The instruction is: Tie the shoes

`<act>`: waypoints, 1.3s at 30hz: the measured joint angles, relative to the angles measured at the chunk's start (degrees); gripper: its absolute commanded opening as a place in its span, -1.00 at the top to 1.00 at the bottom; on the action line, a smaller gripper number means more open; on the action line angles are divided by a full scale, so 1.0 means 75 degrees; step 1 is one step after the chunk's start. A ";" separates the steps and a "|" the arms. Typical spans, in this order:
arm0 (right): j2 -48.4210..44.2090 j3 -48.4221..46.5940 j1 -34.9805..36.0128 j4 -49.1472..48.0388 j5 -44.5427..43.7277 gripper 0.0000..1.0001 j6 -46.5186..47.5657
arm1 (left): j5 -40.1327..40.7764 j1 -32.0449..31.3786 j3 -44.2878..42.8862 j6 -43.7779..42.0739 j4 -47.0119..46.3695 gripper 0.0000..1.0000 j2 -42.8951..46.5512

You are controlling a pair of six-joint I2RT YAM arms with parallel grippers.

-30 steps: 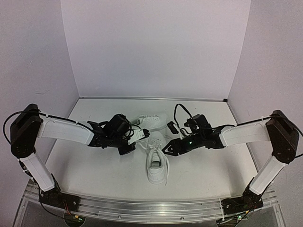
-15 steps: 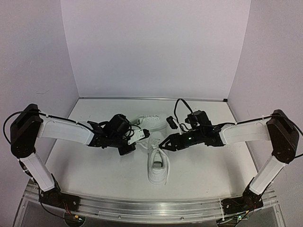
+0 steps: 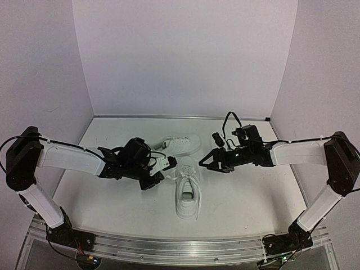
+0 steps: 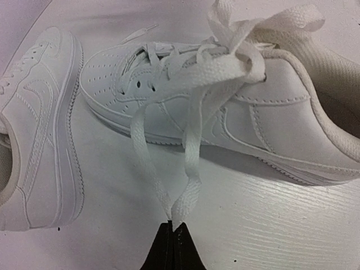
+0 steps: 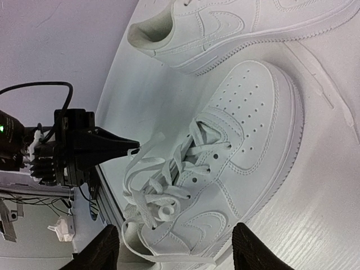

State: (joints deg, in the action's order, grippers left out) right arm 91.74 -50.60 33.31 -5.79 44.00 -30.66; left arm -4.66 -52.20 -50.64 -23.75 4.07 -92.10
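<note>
Two white shoes lie mid-table. The near shoe [image 3: 187, 190] [image 4: 264, 112] [image 5: 253, 135] stands upright with its laces [image 4: 194, 84] [image 5: 163, 185] bunched in a loose knot over the tongue. The far shoe [image 3: 181, 144] [image 4: 39, 129] [image 5: 236, 22] stands upright, turned sideways, behind it. My left gripper [image 3: 167, 164] [image 4: 174, 225] [image 5: 134, 147] is shut on a loop of lace [image 4: 190, 169] drawn out to the left of the near shoe. My right gripper [image 3: 205, 159] [image 5: 180, 253] hovers open, up and to the right of that shoe, holding nothing.
White table [image 3: 112, 197] ringed by pale purple walls [image 3: 185, 56]. The metal rail [image 3: 180, 244] with both arm bases runs along the near edge. A black cable [image 3: 228, 121] loops above the right wrist.
My right gripper has drawn back to the right, away from the near shoe's laces, and opened wider. My left arm has shifted slightly left, still pinching the lace loop.
</note>
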 measured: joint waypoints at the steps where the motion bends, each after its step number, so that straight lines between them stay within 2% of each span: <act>1: -0.0007 -0.0061 0.0004 0.0160 0.0086 -0.12 -0.0174 | 0.0003 -0.0001 0.0087 0.0098 0.0047 0.96 0.0109; 5: 0.0001 -0.0833 0.0023 0.1012 0.0357 -0.07 -0.0681 | 0.0133 -0.0001 0.0142 0.0555 0.0383 0.95 0.0697; 9: 0.0103 -0.2089 0.0028 0.1710 0.0534 -0.06 -0.0913 | 0.0313 0.0001 -0.0489 0.0782 0.0997 0.97 0.1031; 13: 0.0163 -0.2527 0.0028 0.1954 0.0641 0.00 -0.1111 | 0.0381 0.0022 -0.1716 0.0780 0.1455 0.97 0.0611; 18: 0.0545 -0.2548 0.0028 0.2401 0.0743 0.02 -0.1242 | 0.0260 0.0289 -0.2619 0.0858 0.1570 0.95 -0.0161; 21: 0.0695 -0.2534 0.0028 0.2610 0.0792 0.03 -0.1269 | 0.0235 0.0563 -0.2963 0.0961 0.1812 0.86 -0.0641; 25: 0.0884 -0.2539 0.0028 0.2750 0.0957 0.05 -0.1261 | 0.0096 0.0925 -0.3175 0.1099 0.2087 0.58 -0.1041; 29: 0.1211 -0.2632 0.0028 0.2960 0.1113 0.06 -0.1157 | -0.0430 0.1282 -0.2934 0.1212 0.2125 0.39 -0.0910; 35: 0.1633 -0.2945 0.0028 0.3312 0.1293 0.11 -0.0957 | -0.1197 0.1485 -0.1297 0.1178 0.2009 0.38 0.0381; 39: 0.1762 -0.3136 0.0028 0.3554 0.1338 0.14 -0.0809 | -0.1766 0.1465 -0.0778 0.1052 0.1986 0.46 0.0752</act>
State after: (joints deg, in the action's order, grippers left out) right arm 104.96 -74.12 33.52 20.87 54.03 -36.74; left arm -17.91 -41.21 -56.47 -15.86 18.96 -86.46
